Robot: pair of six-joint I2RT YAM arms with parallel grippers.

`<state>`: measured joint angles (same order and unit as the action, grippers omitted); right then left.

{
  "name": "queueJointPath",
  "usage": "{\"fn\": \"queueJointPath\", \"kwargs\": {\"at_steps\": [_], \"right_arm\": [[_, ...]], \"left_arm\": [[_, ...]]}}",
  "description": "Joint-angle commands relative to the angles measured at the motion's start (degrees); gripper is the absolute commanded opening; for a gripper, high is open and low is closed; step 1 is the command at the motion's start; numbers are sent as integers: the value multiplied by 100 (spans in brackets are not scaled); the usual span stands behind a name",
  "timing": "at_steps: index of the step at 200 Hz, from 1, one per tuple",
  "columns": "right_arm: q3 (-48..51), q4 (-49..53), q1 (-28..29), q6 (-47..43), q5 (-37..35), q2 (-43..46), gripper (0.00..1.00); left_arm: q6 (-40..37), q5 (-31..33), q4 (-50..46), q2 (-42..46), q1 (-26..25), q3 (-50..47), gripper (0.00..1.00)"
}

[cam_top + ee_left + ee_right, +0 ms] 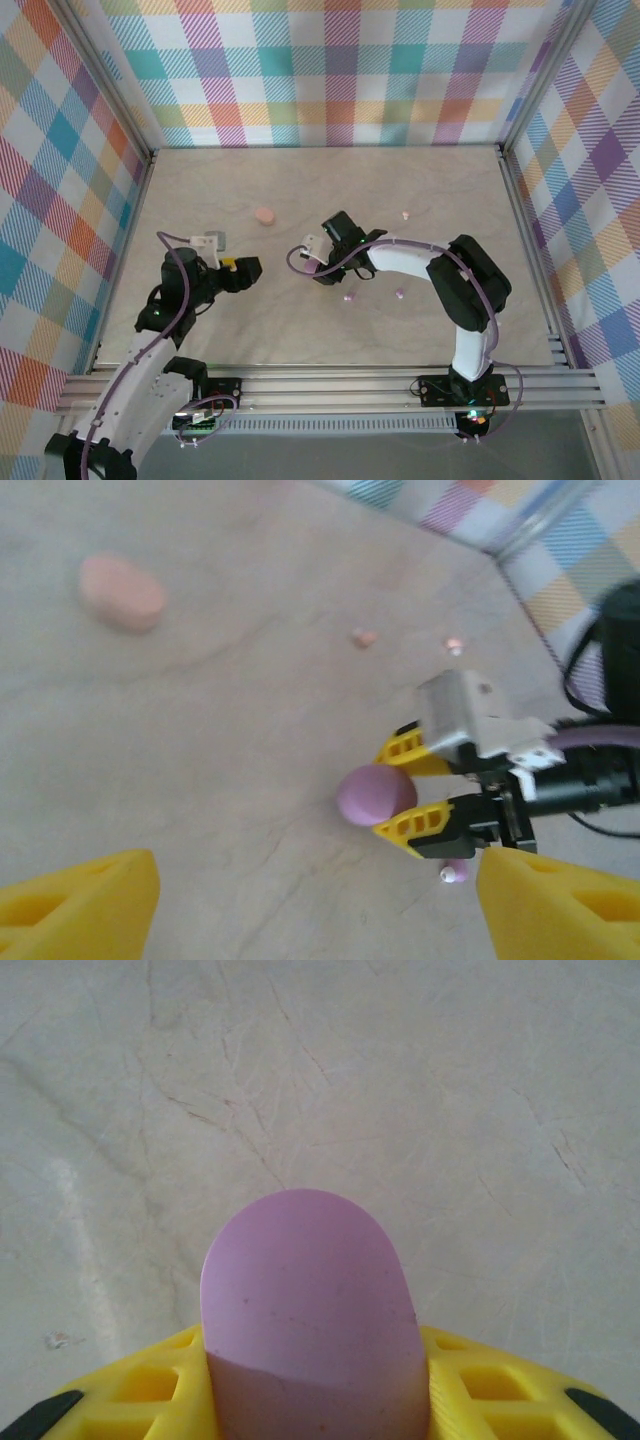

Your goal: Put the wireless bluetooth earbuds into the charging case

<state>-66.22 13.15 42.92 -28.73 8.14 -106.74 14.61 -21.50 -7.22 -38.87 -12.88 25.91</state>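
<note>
My right gripper (pixel 385 796) is shut on a rounded purple charging case (pixel 372 794), which juts out between its yellow fingers (pixel 480 1392) low over the table; the case (pixel 308 1305) looks closed. Facing it from the left, my left gripper (pixel 250 270) stands open with nothing between its yellow fingertips (pixel 85 900). Tiny earbuds lie loose on the table: a purple one (pixel 348 297) beside the right gripper, another purple one (pixel 399 293) to its right, and a pink one (pixel 405 214) farther back. The near purple earbud (pixel 455 872) sits close beside the right gripper.
A salmon-pink round case (pixel 264 215) lies on the table behind the left gripper, and is seen as a pale pink case (pixel 122 592) in the left wrist view. Plaid walls and aluminium rails (pixel 520 200) enclose the table.
</note>
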Motion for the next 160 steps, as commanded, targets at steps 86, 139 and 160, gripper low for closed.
{"fn": "queueJointPath", "kwargs": {"at_steps": [86,139,160], "right_arm": [[181,373,-108,-886,1520,320,19],[312,231,-99,-1275,1442,321,13],[284,285,-91,-1327,1475,298,12]], "left_arm": [[-2555,193,1029,-135,-1265,-117,85],[-2566,732,611,-296,-1388,-337,84],[-2565,595,565,-371,-1418,-343,83]]}}
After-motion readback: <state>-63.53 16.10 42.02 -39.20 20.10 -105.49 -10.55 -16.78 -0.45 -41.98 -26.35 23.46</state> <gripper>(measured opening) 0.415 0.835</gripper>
